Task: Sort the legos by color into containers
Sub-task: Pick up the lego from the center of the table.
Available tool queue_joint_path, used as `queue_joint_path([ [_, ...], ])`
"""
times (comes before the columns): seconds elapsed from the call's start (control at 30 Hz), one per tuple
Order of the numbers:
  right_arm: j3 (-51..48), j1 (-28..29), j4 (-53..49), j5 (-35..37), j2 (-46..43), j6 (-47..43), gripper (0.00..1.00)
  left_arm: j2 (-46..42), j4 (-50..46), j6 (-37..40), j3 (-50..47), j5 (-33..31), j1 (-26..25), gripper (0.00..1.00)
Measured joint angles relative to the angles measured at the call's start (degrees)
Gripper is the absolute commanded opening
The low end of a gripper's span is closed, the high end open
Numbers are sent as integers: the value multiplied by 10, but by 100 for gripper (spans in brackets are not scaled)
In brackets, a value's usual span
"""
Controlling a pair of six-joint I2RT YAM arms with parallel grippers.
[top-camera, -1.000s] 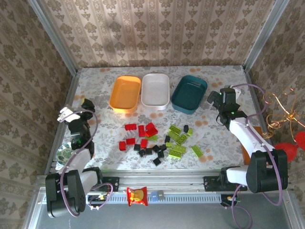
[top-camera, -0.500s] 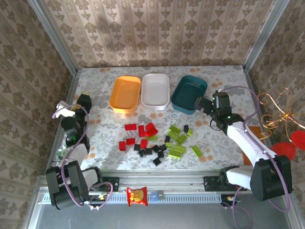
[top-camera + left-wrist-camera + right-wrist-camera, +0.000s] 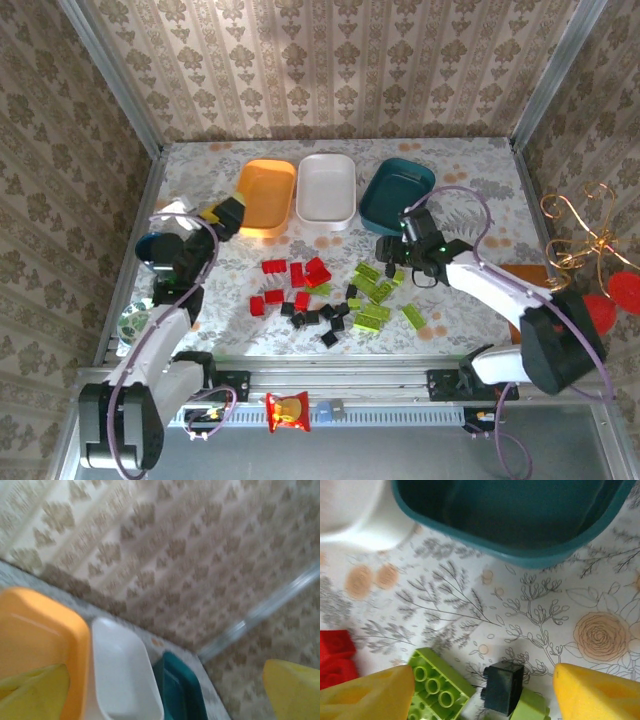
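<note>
**Legos lie unsorted on the table, both grippers spread wide**

Small plastic legos (image 3: 325, 295) are scattered on the flower-patterned table (image 3: 225, 290), between its centre and its near edge. The red bricks (image 3: 290, 280) lie towards the left. The black bricks (image 3: 322, 318) are in the middle, closest to the near edge, and the lime green bricks (image 3: 375, 290) lie towards the right. All of them rest on the table top, outside the trays.

Three shallow rounded plastic trays stand side by side nearer the far edge. The orange tray (image 3: 265, 197) is on the left, the white tray (image 3: 327, 190) in the middle and the dark teal tray (image 3: 397, 197) on the right.

The right gripper (image 3: 391, 250) hangs just off the near rim of the dark teal tray, over the far end of the lime green bricks. Its yellow fingers (image 3: 365, 695) stand wide apart and hold nothing. A single black brick (image 3: 502, 686) sits on the table between them, beside a lime green one.

The left gripper (image 3: 230, 213) hovers at the left rim of the orange tray. Its yellow fingers (image 3: 35, 692) are also spread wide and hold nothing.

A red-and-yellow snack packet (image 3: 287, 410) lies on the metal rail at the near edge.
</note>
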Motion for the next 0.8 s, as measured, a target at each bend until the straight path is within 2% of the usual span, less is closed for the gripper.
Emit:
queue_joint_path([
  [0.17,16,6,-7,6,83,-10,56,-35,-108,71,2,-22,-95,100],
  [0.23,16,14,-9,12,99,-13,54,-53,-142,90,2,-36,-113,100],
  [0.47,33,26,-11,31,124,-18,48,-77,-202,122,1,-53,-119,97],
  [0.7,42,30,-21,50,132,-24,47,-69,-227,134,1,-53,-122,99],
  [0.8,42,32,-21,56,142,-24,44,-69,-231,140,1,-53,-123,100],
])
